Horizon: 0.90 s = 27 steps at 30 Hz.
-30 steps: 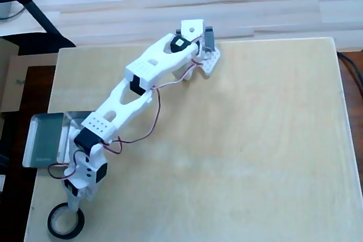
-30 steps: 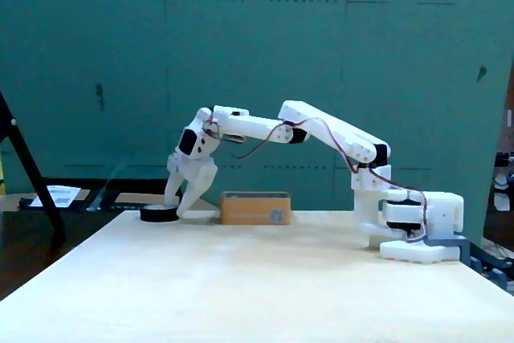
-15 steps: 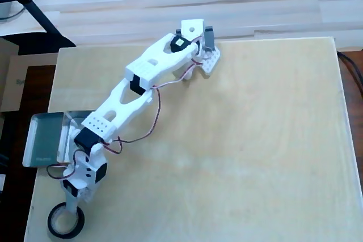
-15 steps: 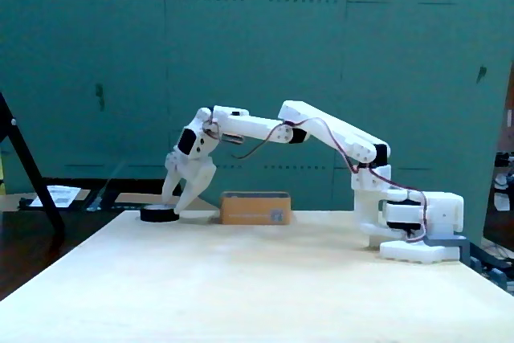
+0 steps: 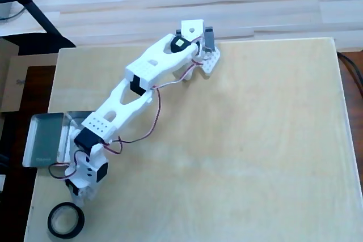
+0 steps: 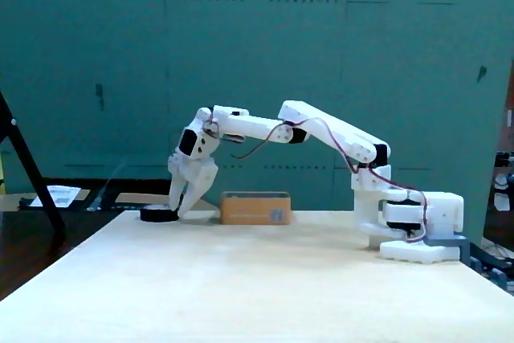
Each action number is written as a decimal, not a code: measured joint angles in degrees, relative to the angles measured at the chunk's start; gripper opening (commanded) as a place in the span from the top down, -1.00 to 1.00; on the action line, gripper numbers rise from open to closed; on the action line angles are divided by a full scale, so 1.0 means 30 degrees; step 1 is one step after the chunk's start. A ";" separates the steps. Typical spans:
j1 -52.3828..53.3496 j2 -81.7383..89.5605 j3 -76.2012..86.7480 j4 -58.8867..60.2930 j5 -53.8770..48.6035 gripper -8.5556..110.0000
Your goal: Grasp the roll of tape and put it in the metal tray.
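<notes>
a: where's your roll of tape [image 5: 66,220] right now?

b: you'll find it lying flat on the wooden table [image 5: 255,140], in the bottom-left corner of the overhead view, close to the table's left edge. it's a black ring with an open centre. in the fixed view it shows as a low black disc [image 6: 159,214] on the far left of the tabletop.

a: and your gripper [image 5: 79,199]?

b: it sits at the upper right rim of the roll in the overhead view, fingertips pointing down. in the fixed view the gripper [image 6: 178,210] reaches the top of the roll on its right side, and the two fingers look close together, with only a narrow gap between them. whether they actually pinch the ring's wall, you cannot tell from either view.

a: where's the metal tray [image 5: 46,139]?

b: at the left edge of the table in the overhead view, above the roll and well apart from it. its left compartment looks greyish-green; the arm's forearm crosses over its right part. in the fixed view a tan box-like shape [image 6: 254,207] stands just right of the gripper; that looks like the same tray seen side-on, though you can't be sure.

a: is the roll off the table?

b: no, it rests flat on the wood in both views.
</notes>
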 measured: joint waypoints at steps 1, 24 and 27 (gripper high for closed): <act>0.0000 0.0000 0.0000 0.0000 0.0000 0.78; 0.0000 0.0146 -0.2256 0.3047 0.0000 0.86; -0.0088 0.1143 -0.5449 0.5068 0.0000 0.86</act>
